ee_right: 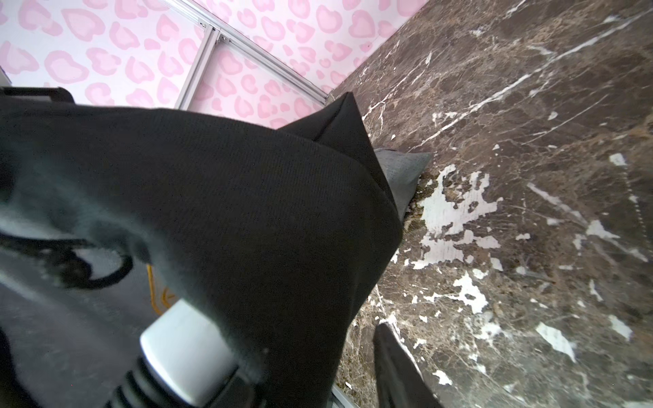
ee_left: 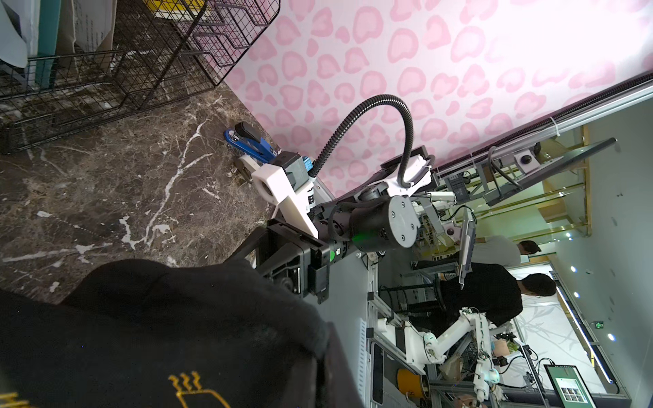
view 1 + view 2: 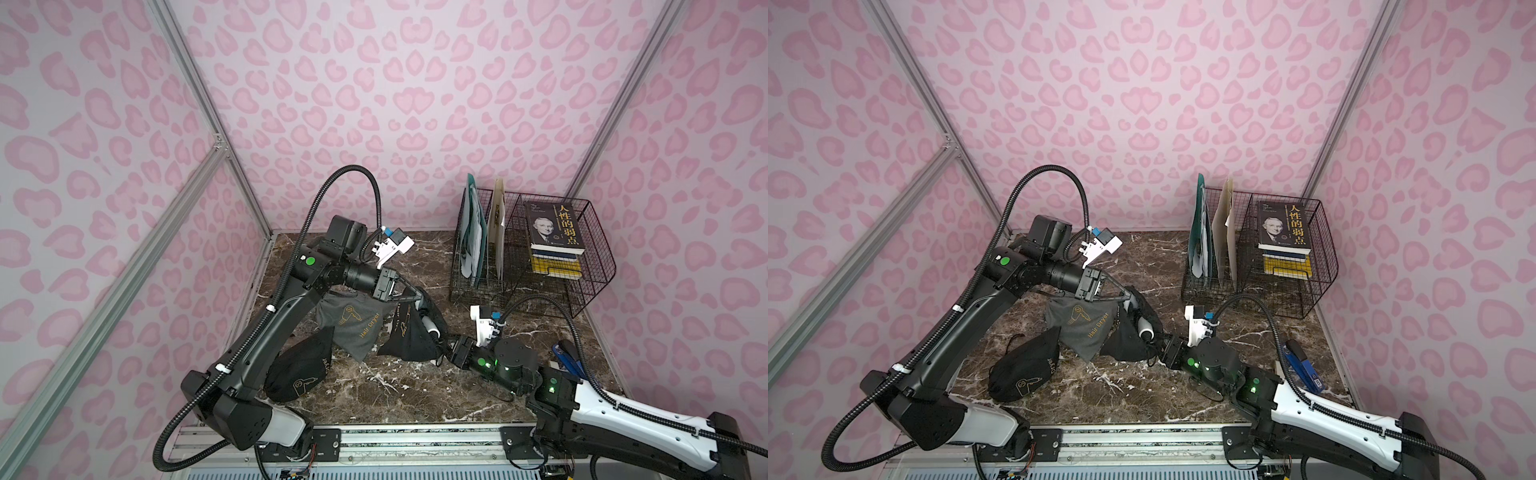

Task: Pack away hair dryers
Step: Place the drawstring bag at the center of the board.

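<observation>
- Near the middle of both top views, my left pincer (image 3: 419,296) is closed. It pinches the upper rim of the open black pouch (image 3: 409,340).
- Inside that pouch sits the white hair dryer (image 3: 430,326), its pale rounded end showing at the mouth. In the right wrist view its silvery barrel (image 1: 187,349) peeks out from under the black fabric at the lower left.
- Just right of centre, my right pincer (image 3: 1159,354) is well above the table at the pouch's lower right edge. One dark finger (image 1: 392,367) shows over bare marble beside the fabric, but I cannot tell whether the pincer grips anything.
- Left of the open pouch lies the grey pouch (image 3: 357,326) printed "Hair Dryer", overlapping it.
- Further toward the lower left, the bulging black pouch (image 3: 297,372) lies touching the grey one.
- At the upper right of the tabletop, the wire rack (image 3: 598,266) holds a book (image 3: 550,226). The blue stapler (image 3: 567,353) lies near the right edge.
</observation>
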`<state>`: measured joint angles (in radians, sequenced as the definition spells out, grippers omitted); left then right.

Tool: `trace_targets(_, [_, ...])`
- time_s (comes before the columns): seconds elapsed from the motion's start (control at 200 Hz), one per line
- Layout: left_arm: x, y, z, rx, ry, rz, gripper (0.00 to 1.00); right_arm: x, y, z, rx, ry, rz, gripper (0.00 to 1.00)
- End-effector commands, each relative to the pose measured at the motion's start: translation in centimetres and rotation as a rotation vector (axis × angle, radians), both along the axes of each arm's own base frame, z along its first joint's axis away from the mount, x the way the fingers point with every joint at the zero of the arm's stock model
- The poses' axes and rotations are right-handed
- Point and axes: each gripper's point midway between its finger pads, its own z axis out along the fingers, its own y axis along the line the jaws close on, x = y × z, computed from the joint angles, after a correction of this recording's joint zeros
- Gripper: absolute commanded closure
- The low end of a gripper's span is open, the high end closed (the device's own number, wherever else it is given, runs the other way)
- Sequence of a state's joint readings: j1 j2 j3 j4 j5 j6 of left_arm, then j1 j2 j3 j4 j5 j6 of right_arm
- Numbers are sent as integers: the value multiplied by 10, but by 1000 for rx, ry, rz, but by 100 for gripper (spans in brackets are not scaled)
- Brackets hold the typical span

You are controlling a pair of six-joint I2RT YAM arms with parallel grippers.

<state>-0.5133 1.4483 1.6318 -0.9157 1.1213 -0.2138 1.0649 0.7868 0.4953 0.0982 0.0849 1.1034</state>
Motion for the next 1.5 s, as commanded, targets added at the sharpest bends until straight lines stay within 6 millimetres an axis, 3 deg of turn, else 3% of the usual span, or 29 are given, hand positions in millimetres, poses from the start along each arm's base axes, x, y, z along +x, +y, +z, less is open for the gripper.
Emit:
trace_targets(0.0, [-5,-1,14,-73,-24,-41,99,2,3,11,26,-40,5,73])
trace_targets(0.09, [1,2,4,-46,-26,-10,99,2,3,14,23,-50,7,92])
trace_targets(0.155, [13,7,-16,25,-36,55,99,2,1,19,1,-61,4,99])
trace_targets(0.325, [59,43,-81,317,-53,312,99,8,-11,41,-43,-107,-21,100])
trace_targets(0.455, [63,49,-105,346,16,343,99,17,-13,49,-31,-112,13,100])
trace_targets(0.58, [61,45,-97,306,19,325,99,23,2,49,-53,-97,105,100])
trace_targets(0.745, [58,54,-87,330,-58,343,99,32,8,56,-90,-126,113,100])
trace_targets(0.93, [44,64,-80,330,-110,364,99,38,20,43,-112,-120,178,100])
trace_targets(1.185, [35,76,-97,360,-125,403,99,45,39,23,-92,-109,248,100])
trace_targets(1.34, [40,82,-115,413,-131,427,99,53,47,4,-138,-77,267,100])
trace_targets(1.495, [50,77,-110,419,-143,412,99,58,52,-14,-180,-35,289,100])
